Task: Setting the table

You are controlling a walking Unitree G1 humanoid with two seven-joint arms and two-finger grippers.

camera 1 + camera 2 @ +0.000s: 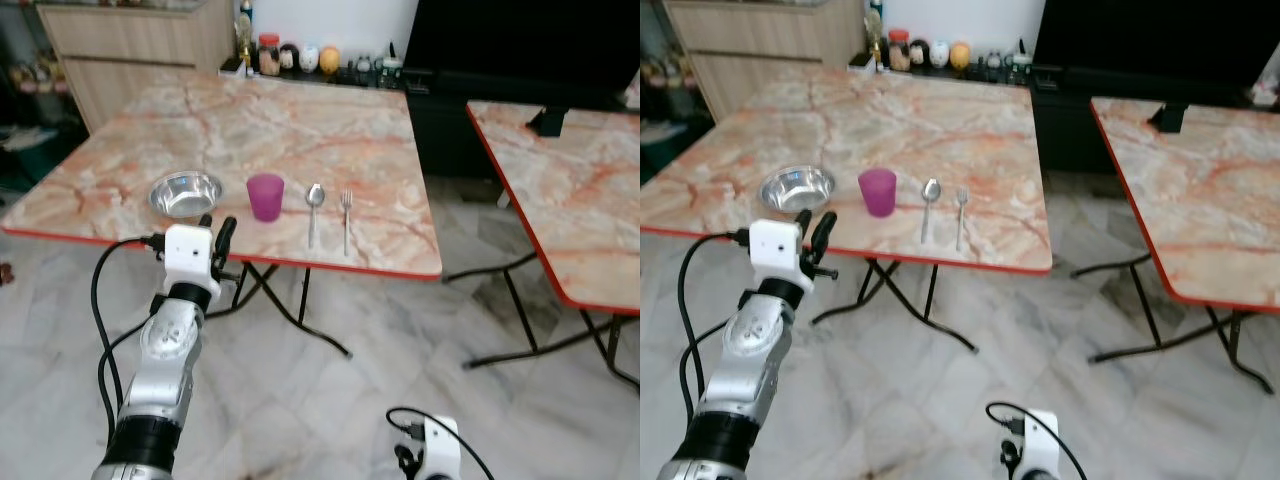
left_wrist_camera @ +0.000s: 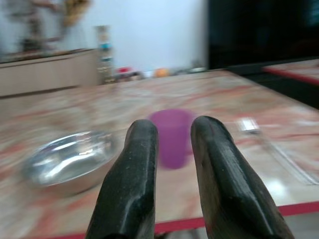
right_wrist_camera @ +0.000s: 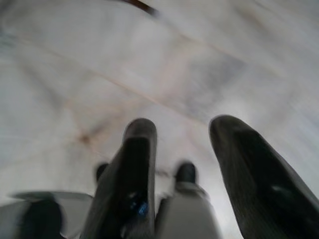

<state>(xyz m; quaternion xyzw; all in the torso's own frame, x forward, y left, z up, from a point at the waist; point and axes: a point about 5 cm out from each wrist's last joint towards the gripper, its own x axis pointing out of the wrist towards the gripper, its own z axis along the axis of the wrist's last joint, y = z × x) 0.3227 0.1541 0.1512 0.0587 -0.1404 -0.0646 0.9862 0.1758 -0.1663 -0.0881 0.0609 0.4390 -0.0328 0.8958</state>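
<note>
On the near part of the marble-patterned table (image 1: pixel 300 120), in a row from left to right, lie a steel bowl (image 1: pixel 185 193), a purple cup (image 1: pixel 265 196), a spoon (image 1: pixel 314 208) and a fork (image 1: pixel 346 220). My left gripper (image 1: pixel 218 228) is raised at the table's front edge, just in front of the bowl and cup. In the left wrist view its fingers (image 2: pixel 142 149) stand a little apart with nothing between them; the cup (image 2: pixel 172 137) is straight ahead and the bowl (image 2: pixel 70 159) is beside it. My right gripper (image 3: pixel 182 124) hangs low over the floor, open and empty.
A second marble-patterned table (image 1: pixel 570 190) stands to the right across a gap of tiled floor (image 1: pixel 400 340). Jars and bottles (image 1: pixel 290 55) stand on a surface behind the first table's far edge. Behind are a wooden cabinet (image 1: pixel 130 45) and a black unit (image 1: pixel 500 40). Black folding legs (image 1: pixel 300 320) cross under the table.
</note>
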